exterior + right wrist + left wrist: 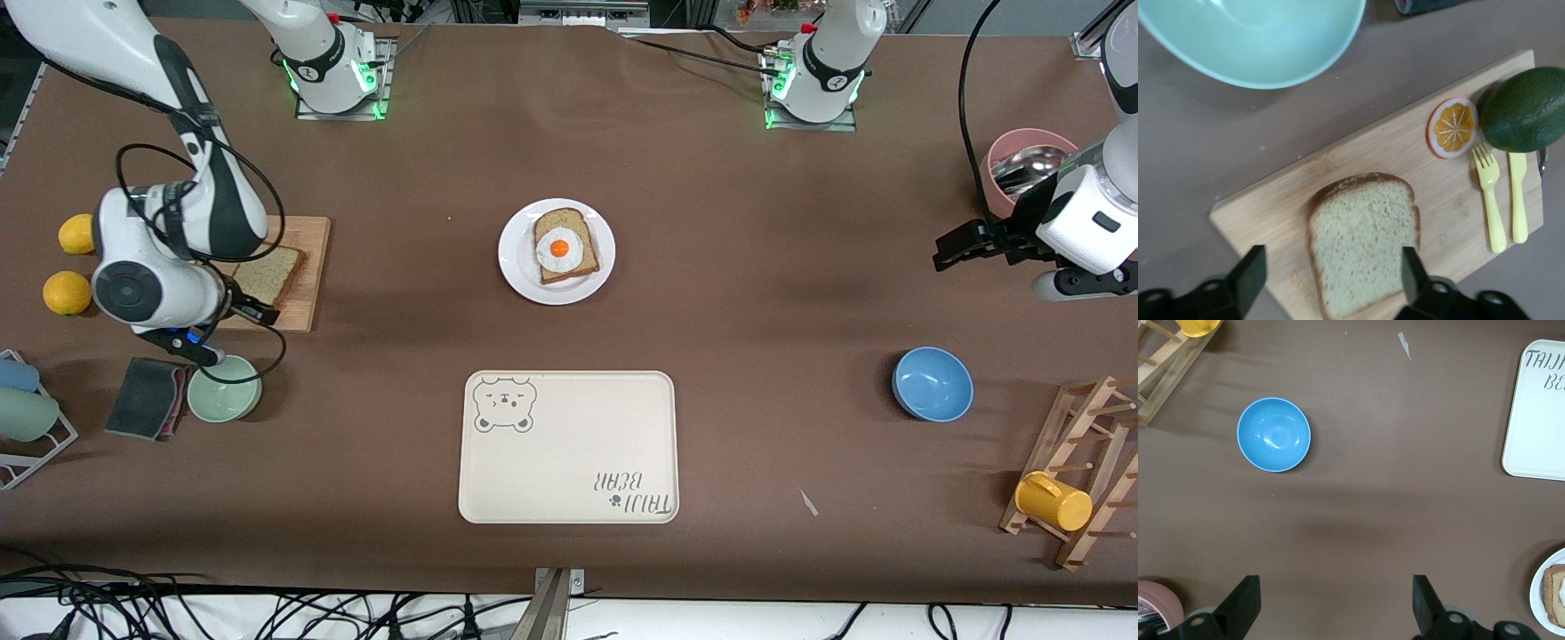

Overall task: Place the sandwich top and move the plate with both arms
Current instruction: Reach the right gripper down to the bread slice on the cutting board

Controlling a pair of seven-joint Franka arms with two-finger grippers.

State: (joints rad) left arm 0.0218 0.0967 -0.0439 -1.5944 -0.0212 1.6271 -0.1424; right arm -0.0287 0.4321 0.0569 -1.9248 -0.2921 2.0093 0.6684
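Observation:
The sandwich top point(1365, 240), a plain speckled bread slice, lies flat on a wooden cutting board point(1338, 163) at the right arm's end of the table. My right gripper point(1330, 277) hangs low over it, open, its fingers straddling the slice, one at its crust and the other off to the side. In the front view the slice point(269, 276) shows partly under that gripper point(253, 309). The white plate point(518, 267) sits mid-table and carries a bread slice with a fried egg point(561, 248). My left gripper point(947, 251) waits open over bare table point(1335, 600).
The cream bear tray point(569, 484) lies nearer the camera than the plate. A blue bowl point(932, 382), a pink cup point(1005, 151) and a mug rack point(1080, 462) stand at the left arm's end. A green bowl point(224, 388), a folded dark cloth and lemons point(67, 293) surround the board.

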